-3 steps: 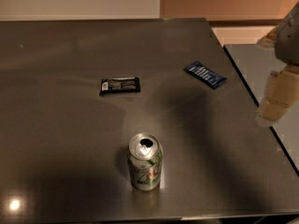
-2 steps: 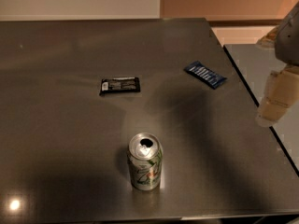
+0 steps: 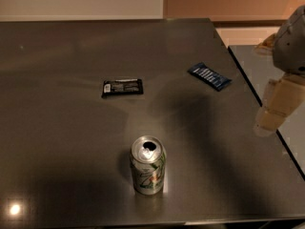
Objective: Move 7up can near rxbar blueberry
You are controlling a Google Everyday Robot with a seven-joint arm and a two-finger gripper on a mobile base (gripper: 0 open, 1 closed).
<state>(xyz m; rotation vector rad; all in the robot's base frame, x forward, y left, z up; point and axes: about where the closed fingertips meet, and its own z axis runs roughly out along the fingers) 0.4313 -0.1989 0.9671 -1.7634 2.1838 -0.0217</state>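
Note:
The 7up can (image 3: 148, 165) stands upright near the front edge of the dark table, silver-white with green and orange markings and an open top. The rxbar blueberry (image 3: 209, 76), a flat dark-blue wrapper with white lettering, lies at the back right of the table, well away from the can. My gripper (image 3: 276, 106) hangs at the right edge of the view, over the table's right edge, to the right of both things and touching neither. It holds nothing.
A black wrapper with white print (image 3: 122, 87) lies mid-table, behind and left of the can. The dark table (image 3: 62, 128) ends at the right near my arm; a second grey surface (image 3: 252, 63) lies beyond the gap.

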